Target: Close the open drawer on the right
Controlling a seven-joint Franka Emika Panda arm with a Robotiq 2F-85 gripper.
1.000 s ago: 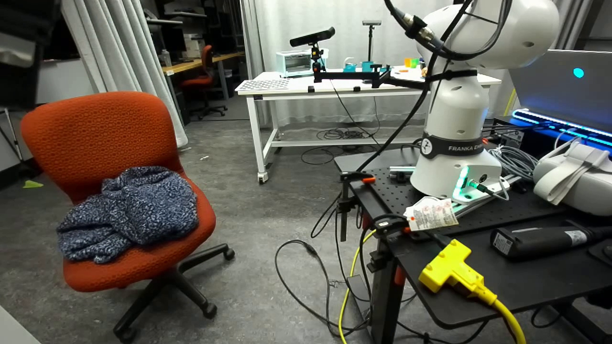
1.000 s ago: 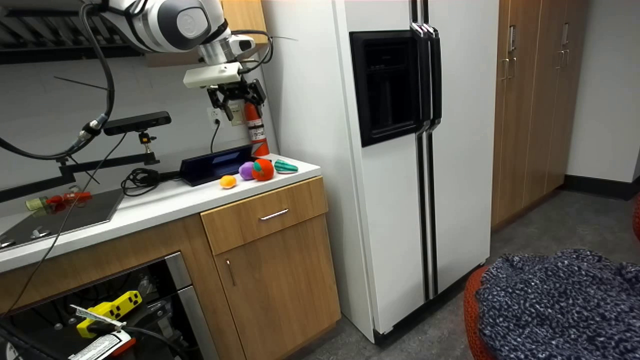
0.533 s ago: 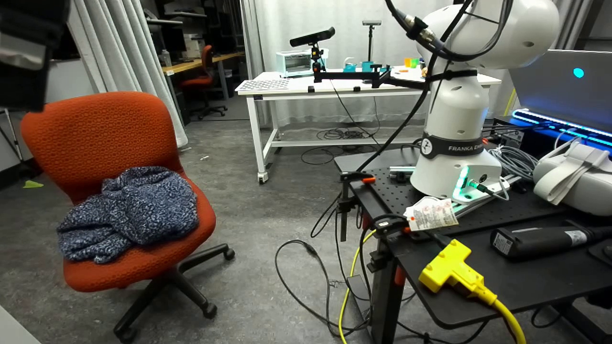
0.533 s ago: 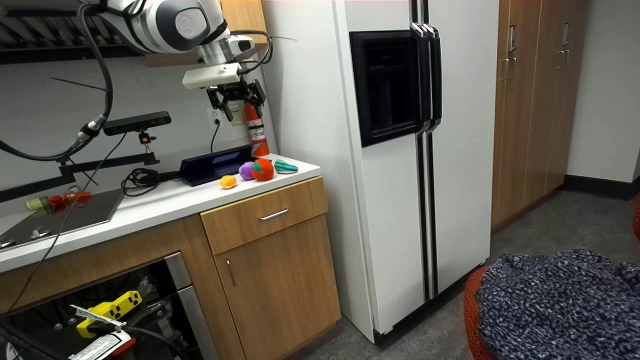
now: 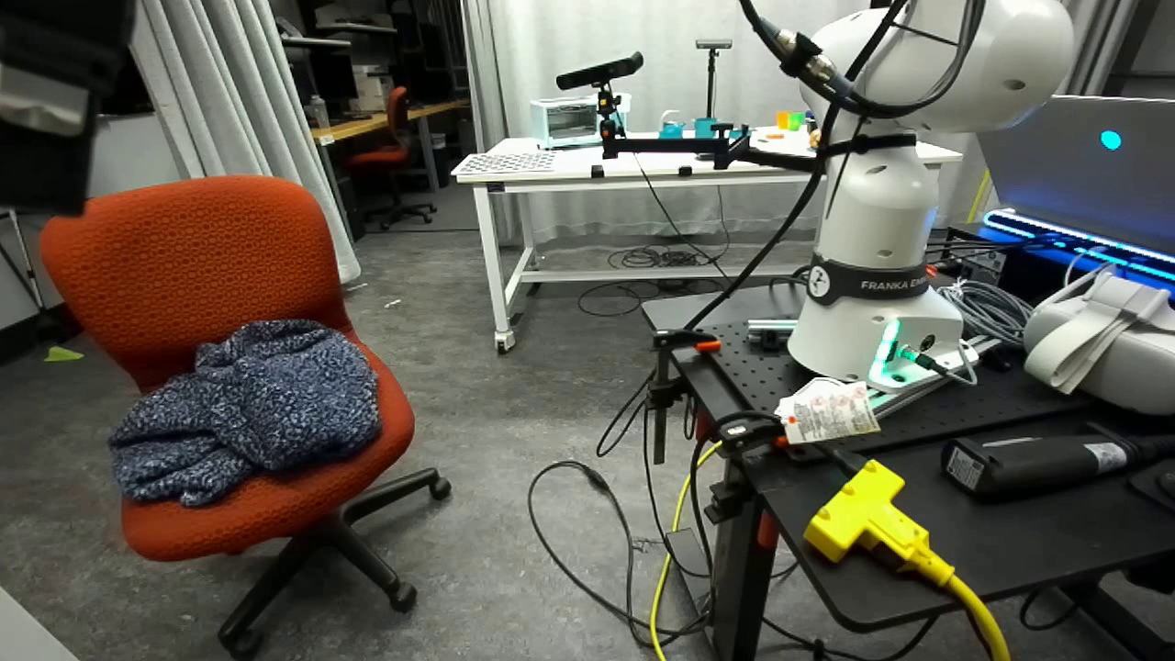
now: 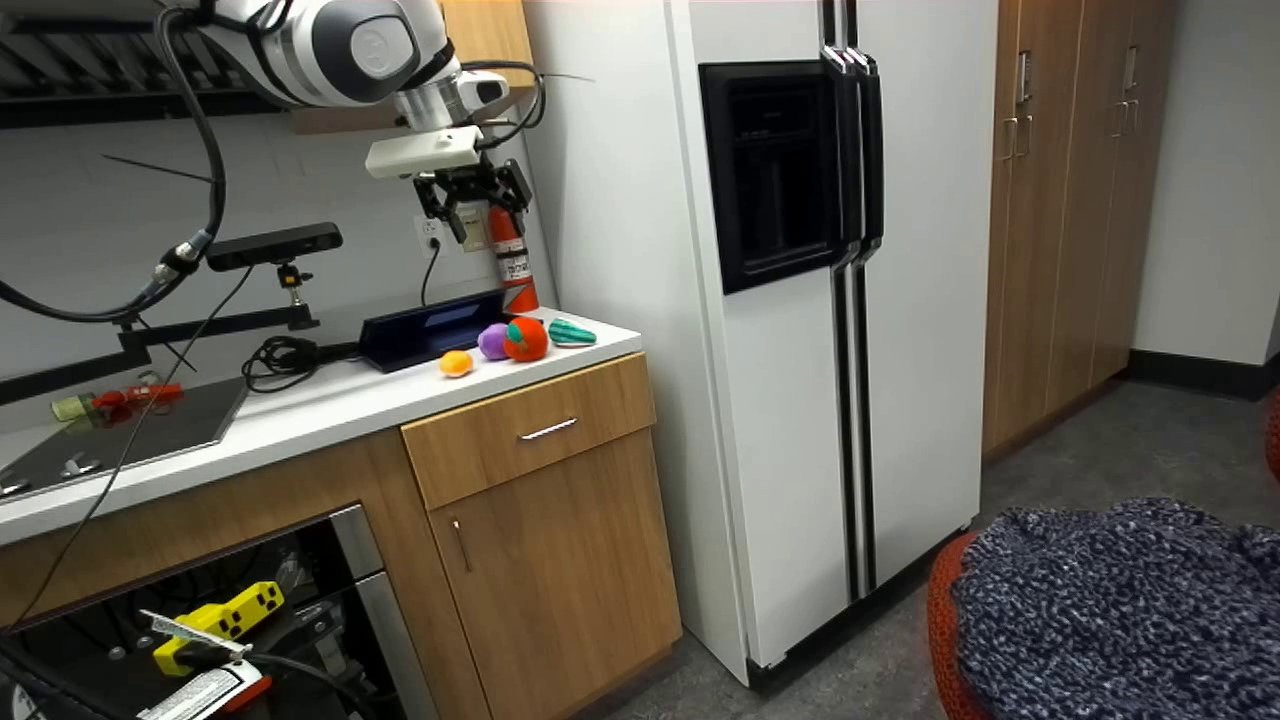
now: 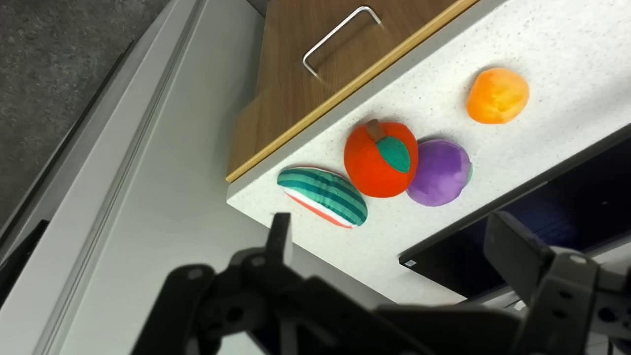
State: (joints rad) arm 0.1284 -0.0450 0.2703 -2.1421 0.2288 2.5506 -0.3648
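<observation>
The drawer [image 6: 530, 430] has a brown wooden front with a silver bar handle, under the white counter at the right end of the cabinet. In the wrist view the drawer front [image 7: 291, 93] is at the top, its light tan rim running close along the counter edge. Its white inner walls are hidden; I cannot tell whether a narrow gap stands behind the front. My gripper [image 6: 490, 230] hangs high above the back of the counter, apart from the drawer. In the wrist view the gripper [image 7: 389, 222] has its fingers wide apart with nothing between them.
Plush toys lie on the counter [image 6: 360, 400]: a watermelon slice [image 7: 323, 196], a red-orange fruit [image 7: 379, 170], a purple one [image 7: 438, 172] and an orange one [image 7: 498, 96]. A dark screen [image 6: 440, 325] stands behind them. The fridge [image 6: 640, 300] borders the counter's right end.
The arm shifted only slightly between one second and half a second ago and has stayed still since. The drawer and the toys have not moved.
</observation>
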